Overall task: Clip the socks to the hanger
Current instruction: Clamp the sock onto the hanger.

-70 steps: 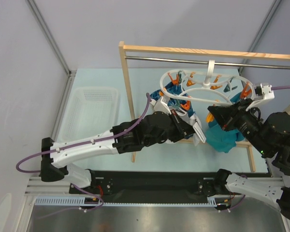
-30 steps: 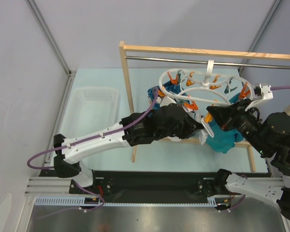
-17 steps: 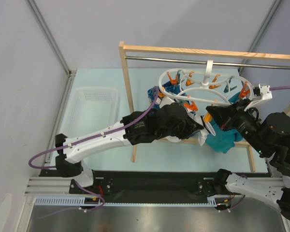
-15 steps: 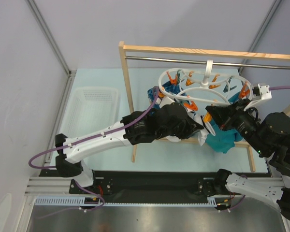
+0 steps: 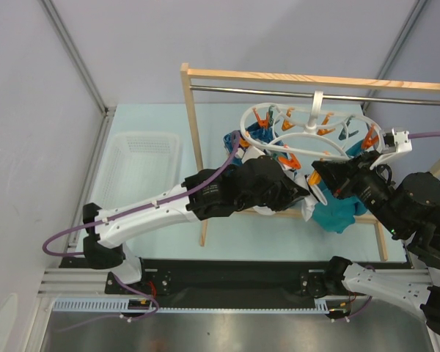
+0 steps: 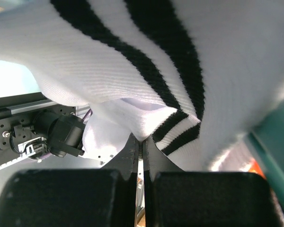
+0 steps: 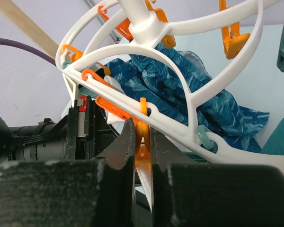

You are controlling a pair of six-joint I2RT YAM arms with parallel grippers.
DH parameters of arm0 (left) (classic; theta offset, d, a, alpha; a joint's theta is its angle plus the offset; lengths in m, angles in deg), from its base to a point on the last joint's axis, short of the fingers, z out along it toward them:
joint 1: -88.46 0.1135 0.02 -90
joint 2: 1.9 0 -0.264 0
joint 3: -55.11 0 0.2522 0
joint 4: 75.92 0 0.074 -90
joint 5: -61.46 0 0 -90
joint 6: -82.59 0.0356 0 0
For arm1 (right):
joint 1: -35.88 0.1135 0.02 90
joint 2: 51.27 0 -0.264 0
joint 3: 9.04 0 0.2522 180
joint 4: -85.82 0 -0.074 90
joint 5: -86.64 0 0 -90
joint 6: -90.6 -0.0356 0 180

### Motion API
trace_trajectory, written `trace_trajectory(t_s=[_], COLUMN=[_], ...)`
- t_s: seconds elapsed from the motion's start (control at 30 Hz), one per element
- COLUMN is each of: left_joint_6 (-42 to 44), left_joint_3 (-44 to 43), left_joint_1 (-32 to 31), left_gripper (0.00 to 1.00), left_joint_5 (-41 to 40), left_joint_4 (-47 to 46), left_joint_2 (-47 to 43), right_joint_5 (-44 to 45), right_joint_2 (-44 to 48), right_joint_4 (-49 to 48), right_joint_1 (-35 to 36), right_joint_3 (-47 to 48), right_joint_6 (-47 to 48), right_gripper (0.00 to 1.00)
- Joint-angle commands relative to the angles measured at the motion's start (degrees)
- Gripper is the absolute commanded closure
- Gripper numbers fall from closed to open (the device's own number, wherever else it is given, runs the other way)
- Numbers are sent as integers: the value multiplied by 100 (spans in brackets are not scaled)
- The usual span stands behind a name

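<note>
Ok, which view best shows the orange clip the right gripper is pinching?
Right wrist: the orange clip sits squeezed in the right gripper, under the hanger. Top external shows only an orange sliver at the gripper's tip; left wrist shows just the sock.

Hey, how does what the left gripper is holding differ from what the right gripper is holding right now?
The left gripper is shut on a white fabric sock with black stripes, pinching soft cloth near the striped cuff. The right gripper is shut on a small orange plastic clip, a rigid part. The sock drapes loose above the left fingers, while the clip hangs from the white plastic oval hanger. Both grippers have black fingers closed tight.
</note>
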Motion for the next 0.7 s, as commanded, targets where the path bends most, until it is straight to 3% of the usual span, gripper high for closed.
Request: trace_trajectory(t_s=[0.0,0.67], left_joint_6=[-110,-488], left_joint_3=[-39,172], left_joint_1=[-30,-47], left_gripper=[100,100], left_joint_5=[129,146], left_joint_4=[-64,-98], left_joint_2=[-202,-439], right_joint_5=[-492,-131], right_joint_2=[-10,113], right_joint_4=[483,764], right_joint_1=[58,58], right_joint_3=[-77,-244], right_joint_6=[111,445], right_gripper=[100,100])
